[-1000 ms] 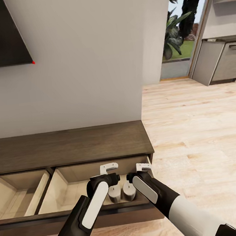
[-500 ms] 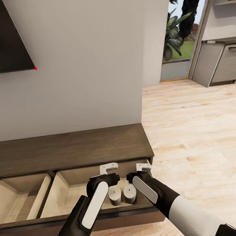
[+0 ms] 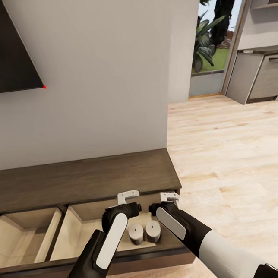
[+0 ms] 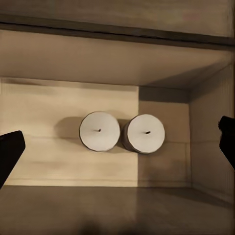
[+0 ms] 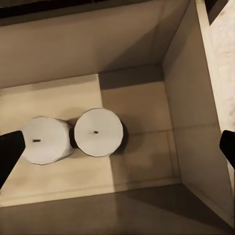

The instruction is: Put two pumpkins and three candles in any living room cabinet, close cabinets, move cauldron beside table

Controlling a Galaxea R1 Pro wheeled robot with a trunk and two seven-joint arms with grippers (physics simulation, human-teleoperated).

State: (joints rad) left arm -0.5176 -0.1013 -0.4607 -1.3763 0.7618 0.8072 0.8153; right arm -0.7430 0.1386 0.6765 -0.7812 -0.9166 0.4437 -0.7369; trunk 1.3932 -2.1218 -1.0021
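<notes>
Living-room wall and plank floor (image 3: 228, 154) behind; two candles (image 3: 136, 233) upright, touching, in right-hand open drawer of cabinet (image 3: 81, 178), near its front right corner; left gripper (image 3: 128, 197) and right gripper (image 3: 168, 197) above them, jaws of both spread wide, holding nothing; second drawer (image 3: 25, 237) beside it also open; judged: two candles stowed; third candle, pumpkins, cauldron, drawer closing left.

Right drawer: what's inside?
Two candles, standing side by side on the drawer floor; the wrist views show nothing else around them. In the head view both arms cover part of the drawer's front. Both grippers, left and right, hang open above.
</notes>
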